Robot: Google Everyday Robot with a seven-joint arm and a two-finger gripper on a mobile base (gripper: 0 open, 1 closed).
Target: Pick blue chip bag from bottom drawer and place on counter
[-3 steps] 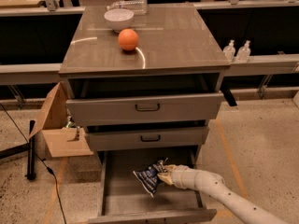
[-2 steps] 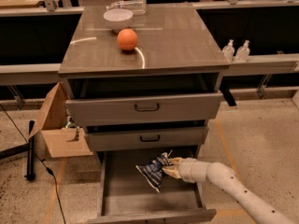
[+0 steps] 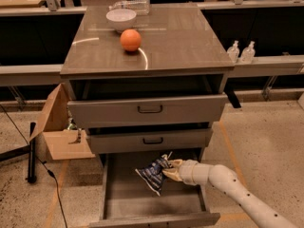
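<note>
Gripping the blue chip bag (image 3: pixel 153 175) by its right end with the pincer (image 3: pixel 170 171), fingers pinched shut on the foil. Hanging inside the open bottom drawer (image 3: pixel 124 201), below the front edge of the desk (image 3: pixel 190 42) and somewhat toward its front right corner. Reaching in from the lower right on a pale arm (image 3: pixel 237 189).

Against a second ago: carried slightly higher and a touch further toward the drawer's back, wrist raised and levelled. Apparently lifted off the drawer floor now, judging by the dark shadow lying apart beneath; not certain.

For the task: grasp made and seemingly holding, lift barely begun, placing not yet done. Next, probably drawing outward past the drawer front, then rising beyond the two upper drawers (image 3: pixel 147 109), both partly pulled out and overhanging the way up. Some risk of snagging the foil on the middle drawer (image 3: pixel 149 140) just above.

On the desk: an orange ball (image 3: pixel 130 40) left of centre, a white bowl (image 3: pixel 120 19) behind it toward the back left corner. Bare top toward the front right corner, suitable for setting down.
</note>
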